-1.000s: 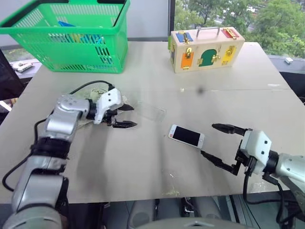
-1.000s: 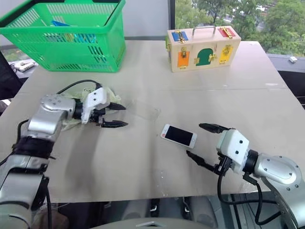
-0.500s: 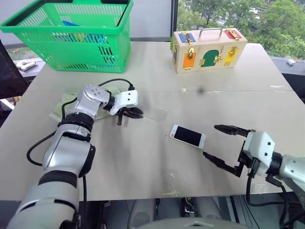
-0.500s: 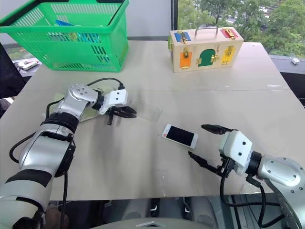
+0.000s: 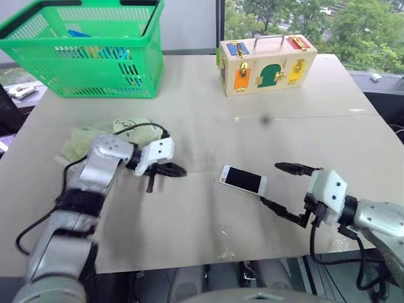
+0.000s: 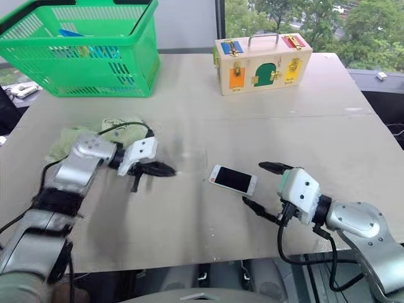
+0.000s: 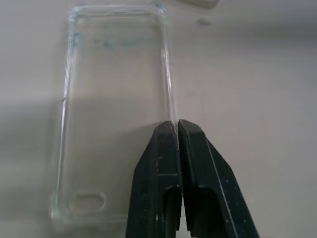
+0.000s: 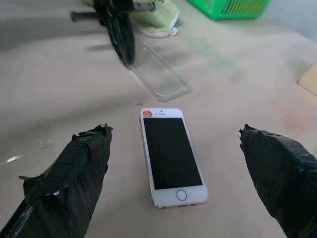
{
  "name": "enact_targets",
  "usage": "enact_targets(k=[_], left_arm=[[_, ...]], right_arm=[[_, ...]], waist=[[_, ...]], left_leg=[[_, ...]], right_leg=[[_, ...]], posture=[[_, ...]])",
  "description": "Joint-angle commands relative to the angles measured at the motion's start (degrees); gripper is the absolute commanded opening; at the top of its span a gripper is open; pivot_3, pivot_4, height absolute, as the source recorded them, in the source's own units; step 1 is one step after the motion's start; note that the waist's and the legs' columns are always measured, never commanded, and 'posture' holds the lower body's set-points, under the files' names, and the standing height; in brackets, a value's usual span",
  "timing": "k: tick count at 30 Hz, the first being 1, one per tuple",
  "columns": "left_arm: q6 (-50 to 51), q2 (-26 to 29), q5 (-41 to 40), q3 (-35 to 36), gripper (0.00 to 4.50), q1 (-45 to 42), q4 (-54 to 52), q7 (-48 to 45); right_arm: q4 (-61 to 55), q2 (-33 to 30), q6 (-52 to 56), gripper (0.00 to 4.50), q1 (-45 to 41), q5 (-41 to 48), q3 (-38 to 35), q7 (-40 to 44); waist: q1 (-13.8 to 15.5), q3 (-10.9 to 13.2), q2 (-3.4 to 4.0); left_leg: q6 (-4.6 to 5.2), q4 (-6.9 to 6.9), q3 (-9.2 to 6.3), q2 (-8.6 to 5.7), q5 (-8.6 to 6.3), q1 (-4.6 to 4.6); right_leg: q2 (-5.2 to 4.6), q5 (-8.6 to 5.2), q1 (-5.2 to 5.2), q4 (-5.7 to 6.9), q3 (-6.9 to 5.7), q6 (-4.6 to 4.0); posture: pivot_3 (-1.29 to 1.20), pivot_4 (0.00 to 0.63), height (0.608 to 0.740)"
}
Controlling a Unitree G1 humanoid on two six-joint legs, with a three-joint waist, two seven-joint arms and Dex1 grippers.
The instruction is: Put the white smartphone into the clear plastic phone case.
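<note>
Left gripper [image 7: 176, 126] of mine is pinched on 1 long rim of the clear plastic phone case [image 7: 116, 99] lying flat mid-table, while my right gripper [image 8: 173, 148] gapes wide around bare tabletop flanking the white smartphone [image 8: 171, 153], screen up, home button nearest it.

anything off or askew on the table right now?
Nothing damaged or spilled. The white smartphone lies flat, screen up, just beyond the open right claw's fingers. The clear plastic phone case lies empty, apart from it, with the shut left claw pinching its long rim. A crumpled pale green cloth lies beside the left arm.
</note>
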Motion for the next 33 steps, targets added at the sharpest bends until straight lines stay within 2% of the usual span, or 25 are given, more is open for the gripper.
enact_targets(k=[1, 4, 8, 12, 18, 26, 28, 29, 30, 31, 33], left_arm=[[7.4, 3.4, -3.8, 4.3, 0.09, 4.5, -13.0, 2.8], [11.5, 4.4, -6.0, 6.3, 0.09, 8.9, -18.6, 5.6], [9.6, 5.3, -5.1, 6.2, 0.09, 11.5, -19.3, 7.4], [5.2, 5.4, -5.3, 7.0, 0.09, 14.0, -19.0, 8.7], [1.5, 5.1, -6.7, 8.5, 0.09, 17.7, -19.6, 10.4], [1.7, 5.0, -8.0, 8.7, 0.09, 18.2, -19.2, 12.6], [4.3, 5.2, -9.7, 9.0, 0.0, 17.6, -19.0, 12.1], [5.7, 5.2, -10.8, 9.2, 0.58, 17.4, -19.0, 11.8], [6.9, 5.3, -12.0, 9.6, 0.84, 17.1, -18.9, 11.5], [7.5, 5.3, -12.9, 10.1, 1.3, 17.1, -19.0, 11.6], [7.7, 5.0, -14.0, 11.1, 2.26, 17.3, -19.2, 12.2]], right_arm=[[2.2, -0.8, 0.8, 4.5, -3.2, -1.1, 2.8, 1.6], [8.5, 0.3, 6.8, 4.5, -9.1, 1.3, 5.9, 3.0], [15.2, 1.0, 7.7, 4.5, -15.9, -3.0, 11.7, 4.2], [22.5, 3.7, 9.2, 4.5, -22.0, -8.7, 16.1, 1.1], [26.1, 6.2, 11.5, 4.5, -24.3, -9.4, 20.3, 3.7], [28.2, 6.3, 13.4, 4.5, -24.4, -10.9, 23.4, 6.3], [28.9, 6.2, 13.6, 4.0, -24.6, -11.4, 23.4, 6.2], [29.0, 6.2, 13.5, 3.64, -24.6, -11.4, 23.3, 6.3], [29.1, 6.1, 13.5, 3.21, -24.6, -11.5, 23.3, 6.4], [29.0, 6.0, 13.4, 2.94, -24.6, -11.5, 23.2, 6.5], [28.8, 5.8, 13.4, 2.93, -24.5, -11.6, 23.0, 6.7]], waist=[[0.2, 0.0, 0.0], [0.4, 0.0, 0.02], [0.2, 0.0, 0.07], [0.1, 0.1, 0.09], [0.3, 0.0, 0.08], [0.2, 0.0, 0.09], [0.2, 0.0, 0.08], [0.2, 0.0, 0.08], [0.2, 0.0, 0.07], [0.2, 0.0, 0.07], [0.2, 0.0, 0.07]], left_leg=[[0.0, 0.0, -0.01, 0.0, 0.0, 0.0], [0.0, 0.01, 0.01, -0.02, 0.0, 0.03], [0.0, 0.01, 0.02, -0.05, 0.0, 0.05], [0.0, -0.07, 0.05, -0.05, 0.0, 0.02], [0.0, -0.08, 0.07, -0.03, 0.0, -0.01], [0.0, -0.08, 0.09, -0.02, 0.0, 0.04], [0.0, -0.08, 0.09, -0.02, -0.01, 0.04], [0.0, -0.08, 0.09, -0.01, -0.01, 0.04], [0.0, -0.07, 0.09, -0.01, 0.0, 0.04], [0.0, -0.07, 0.09, -0.01, 0.0, 0.05], [0.0, -0.07, 0.08, -0.01, 0.0, 0.07]], right_leg=[[0.0, -0.06, 0.0, 0.0, -0.01, -0.11], [-0.01, -0.08, 0.03, -0.02, 0.0, -0.13], [0.02, -0.08, 0.03, -0.02, 0.01, -0.13], [0.08, -0.07, -0.03, -0.02, 0.01, -0.12], [0.05, 0.02, -0.06, -0.04, 0.02, 0.03], [0.0, -0.06, -0.04, -0.02, 0.01, -0.12], [0.0, -0.06, -0.04, -0.03, 0.01, -0.1], [0.0, -0.06, -0.03, -0.03, 0.01, -0.11], [0.0, -0.06, -0.03, -0.03, 0.01, -0.11], [0.0, -0.06, -0.02, -0.02, 0.01, -0.11], [-0.01, -0.06, -0.01, -0.02, 0.01, -0.12]], posture=[[0.0, 0.15, 0.74], [0.0, 0.15, 0.74], [0.0, 0.15, 0.74], [0.0, 0.15, 0.74], [0.0, 0.15, 0.74], [0.0, 0.15, 0.74], [0.0, 0.15, 0.74], [0.0, 0.15, 0.74], [0.0, 0.15, 0.74], [0.0, 0.15, 0.74], [0.0, 0.15, 0.74]])
